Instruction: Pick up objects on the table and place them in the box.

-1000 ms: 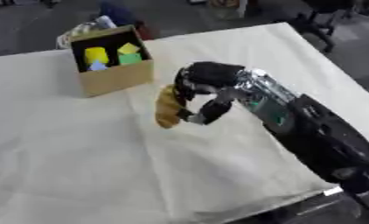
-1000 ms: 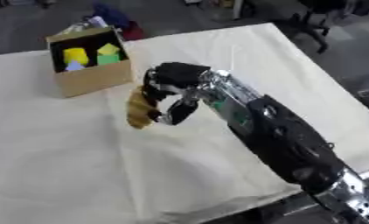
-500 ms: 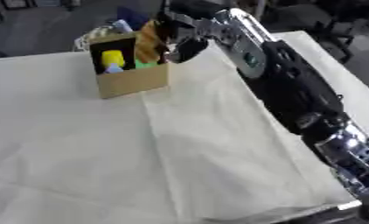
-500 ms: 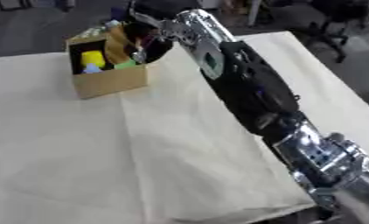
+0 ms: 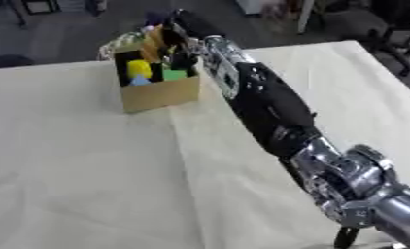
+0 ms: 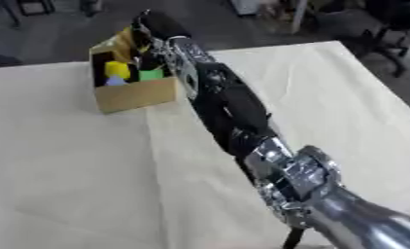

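My right hand (image 5: 181, 36) reaches to the 12 o'clock end of the cream-clothed table (image 5: 89, 165), over the open brown cardboard box (image 5: 157, 92). My fingers curl round the tan, soft-looking lump (image 5: 154, 38) I am carrying, which sits at the middle of the box's far edge, partly above the rim. Inside the box I make out a yellow block (image 5: 140, 69), a green block (image 5: 174, 74) and a pale blue piece (image 5: 140, 80). I judge this to be the placing step: the lump is over the box but not yet let go. Next I need to lower it clear of the rim, then uncurl my fingers. My left hand shows nowhere.
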